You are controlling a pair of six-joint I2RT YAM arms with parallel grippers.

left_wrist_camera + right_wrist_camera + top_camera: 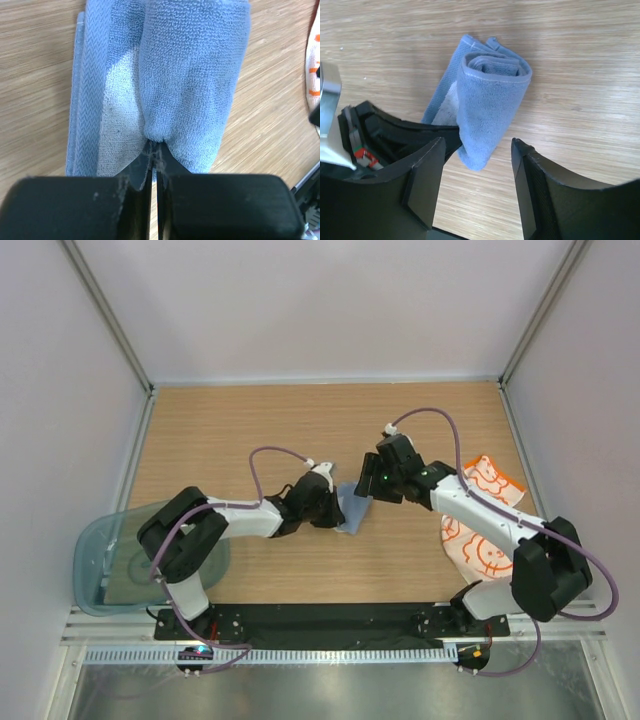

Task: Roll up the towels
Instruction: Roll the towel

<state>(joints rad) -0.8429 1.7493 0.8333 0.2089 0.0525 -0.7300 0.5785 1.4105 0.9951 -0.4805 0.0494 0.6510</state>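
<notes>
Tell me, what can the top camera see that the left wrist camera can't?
Only the top camera shows the plastic tray, standing on the table's front left corner. Only the left wrist camera shows the left end effector pinched shut on the rolled end of the blue towel, with its fuzzy loops up close. Both show the blue towel, the wooden table and an orange-patterned towel.

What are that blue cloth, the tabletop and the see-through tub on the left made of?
The blue cloth looks like looped terry, likely cotton or microfibre: a matte pile with a flat woven border. The tabletop shows pale wood grain, perhaps laminate or veneer, smooth with a faint sheen. The tub is translucent blue-green plastic; its walls let light through.
</notes>
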